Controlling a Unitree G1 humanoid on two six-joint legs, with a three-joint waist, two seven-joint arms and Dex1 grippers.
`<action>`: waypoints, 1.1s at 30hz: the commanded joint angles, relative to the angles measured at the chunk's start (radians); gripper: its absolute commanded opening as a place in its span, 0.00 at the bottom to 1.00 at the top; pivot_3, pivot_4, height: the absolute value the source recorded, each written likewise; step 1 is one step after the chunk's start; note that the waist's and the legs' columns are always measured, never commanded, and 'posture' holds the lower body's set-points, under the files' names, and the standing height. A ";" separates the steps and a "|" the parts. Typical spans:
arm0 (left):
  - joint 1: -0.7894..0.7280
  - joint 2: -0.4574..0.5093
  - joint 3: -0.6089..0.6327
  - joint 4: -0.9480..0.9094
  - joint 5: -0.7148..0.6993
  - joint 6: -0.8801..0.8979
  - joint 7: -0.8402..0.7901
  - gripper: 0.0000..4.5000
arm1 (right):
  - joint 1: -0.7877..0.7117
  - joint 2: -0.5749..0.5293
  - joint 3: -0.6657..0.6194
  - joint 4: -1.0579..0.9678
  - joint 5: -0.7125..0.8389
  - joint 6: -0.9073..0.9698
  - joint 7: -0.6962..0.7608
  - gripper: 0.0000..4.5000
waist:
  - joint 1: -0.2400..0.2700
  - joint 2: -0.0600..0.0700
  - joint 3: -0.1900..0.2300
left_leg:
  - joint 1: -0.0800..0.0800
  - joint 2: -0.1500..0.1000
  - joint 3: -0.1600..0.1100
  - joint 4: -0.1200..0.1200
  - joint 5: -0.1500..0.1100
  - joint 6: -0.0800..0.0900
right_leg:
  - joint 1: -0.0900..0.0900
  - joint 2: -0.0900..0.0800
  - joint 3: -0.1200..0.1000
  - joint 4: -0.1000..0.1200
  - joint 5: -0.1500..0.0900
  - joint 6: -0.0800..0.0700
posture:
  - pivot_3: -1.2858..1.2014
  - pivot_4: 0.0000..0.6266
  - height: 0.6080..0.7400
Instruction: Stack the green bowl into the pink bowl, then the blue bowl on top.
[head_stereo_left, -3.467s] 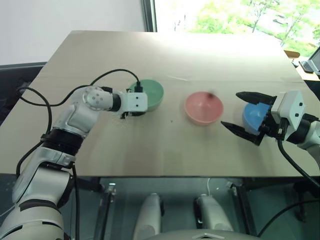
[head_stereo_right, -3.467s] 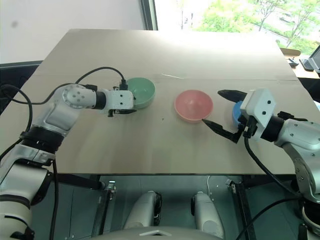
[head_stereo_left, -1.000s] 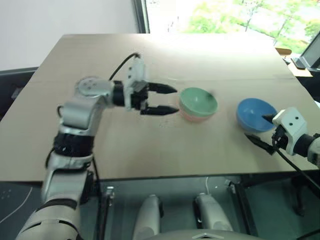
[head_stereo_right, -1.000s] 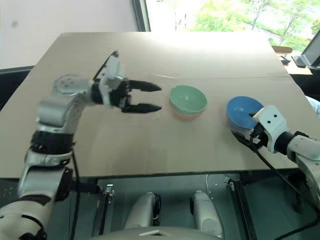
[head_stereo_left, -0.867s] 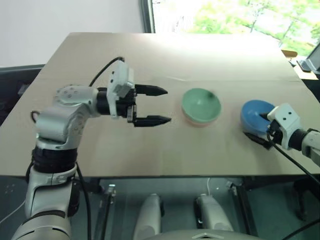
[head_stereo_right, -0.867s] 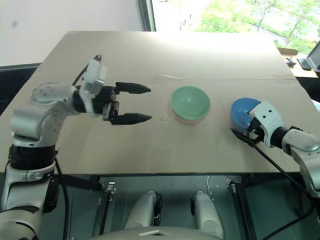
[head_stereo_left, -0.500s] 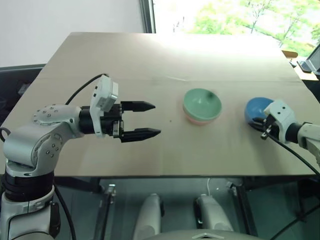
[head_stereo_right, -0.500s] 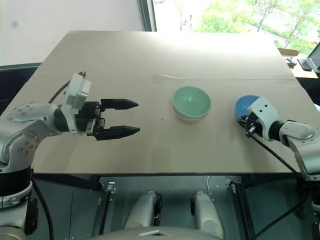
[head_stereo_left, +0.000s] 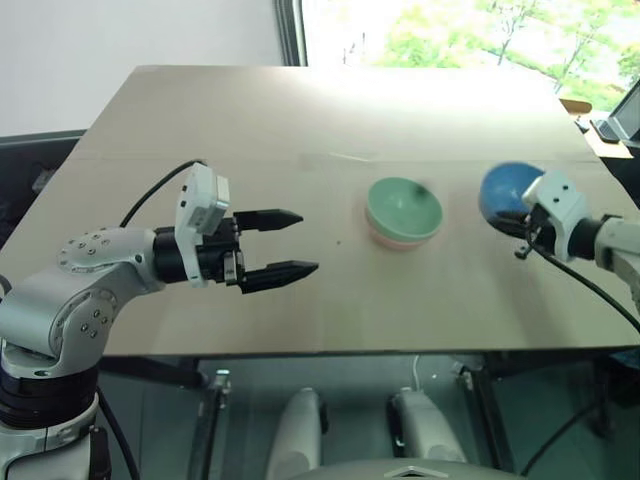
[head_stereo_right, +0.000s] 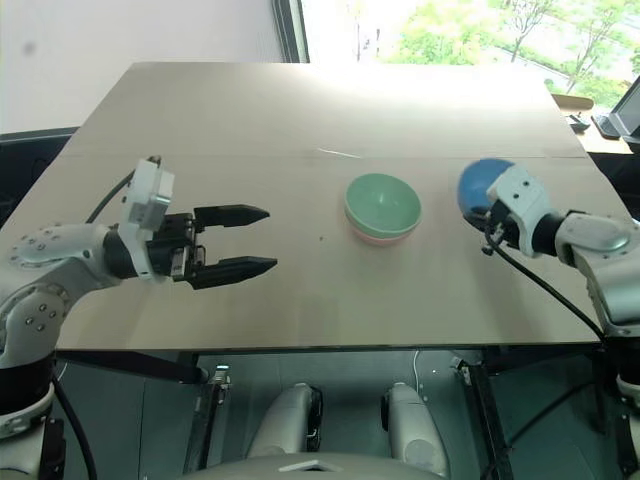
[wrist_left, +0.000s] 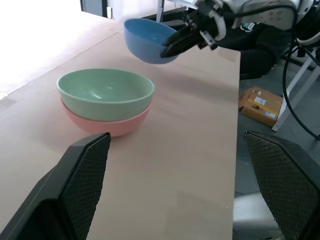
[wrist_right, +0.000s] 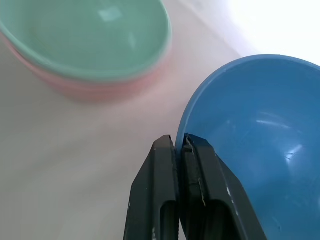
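1. Fingers of the left gripper (head_stereo_left: 282, 243) are spread wide with nothing between them, hovering over the near left part of the surface (head_stereo_left: 200, 120) in the left eye view. They point right toward the bowls, well apart from them. The green bowl (head_stereo_left: 403, 208) sits nested inside the pink bowl (head_stereo_left: 398, 238), near the middle of the surface. To the right, the right gripper (head_stereo_left: 522, 228) holds the blue bowl (head_stereo_left: 503, 190) tipped up off the surface.

2. From the right eye view, the blue bowl (head_stereo_right: 478, 185) hangs just right of the green-and-pink stack, apart from it, its inside turned toward the camera. The white body of the right hand covers its near right edge.

3. Seen from the left wrist view, the left gripper's two fingers (wrist_left: 75, 185) stand far apart at either side, empty. Between them, farther off, the green bowl (wrist_left: 105, 93) rests in the pink bowl (wrist_left: 107, 123), only the pink rim and lower wall showing. Beyond the stack the blue bowl (wrist_left: 148, 39) is in the air, pinched at its rim by the right gripper (wrist_left: 172, 45).

4. Up close in the right wrist view, the right gripper's fingers (wrist_right: 164, 190) are pressed together on the rim of the blue bowl (wrist_right: 260, 130), one inside the wall and one outside. The green bowl (wrist_right: 90, 35) lies beyond, the pink bowl (wrist_right: 85, 85) showing under it.
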 joint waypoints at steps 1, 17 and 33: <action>0.020 -0.003 0.004 -0.047 0.013 -0.042 0.030 1.00 | -0.096 0.045 0.036 -0.074 0.061 0.029 0.031 0.01 | 0.000 0.000 0.000 | 0.000 0.000 0.000 0.000 0.000 0.000 | 0.000 0.000 0.000 0.000 0.000 0.000 | 0.52 0.24 1.00; 0.126 -0.017 0.021 -0.129 0.027 -0.084 0.144 1.00 | -0.190 0.188 0.116 0.023 0.048 -0.060 0.093 0.91 | 0.004 -0.001 0.000 | -0.001 0.000 0.000 0.000 0.000 0.000 | 0.000 -0.001 0.000 0.000 0.000 0.000 | 0.52 0.24 1.00; 0.283 -0.067 0.097 -0.090 0.133 -0.204 0.233 1.00 | 0.443 -0.019 -0.437 -0.166 0.171 -0.099 0.148 0.96 | 0.023 -0.001 -0.001 | 0.001 0.000 0.001 -0.002 0.000 0.000 | 0.001 -0.001 0.001 -0.003 0.000 0.000 | 0.52 0.24 1.00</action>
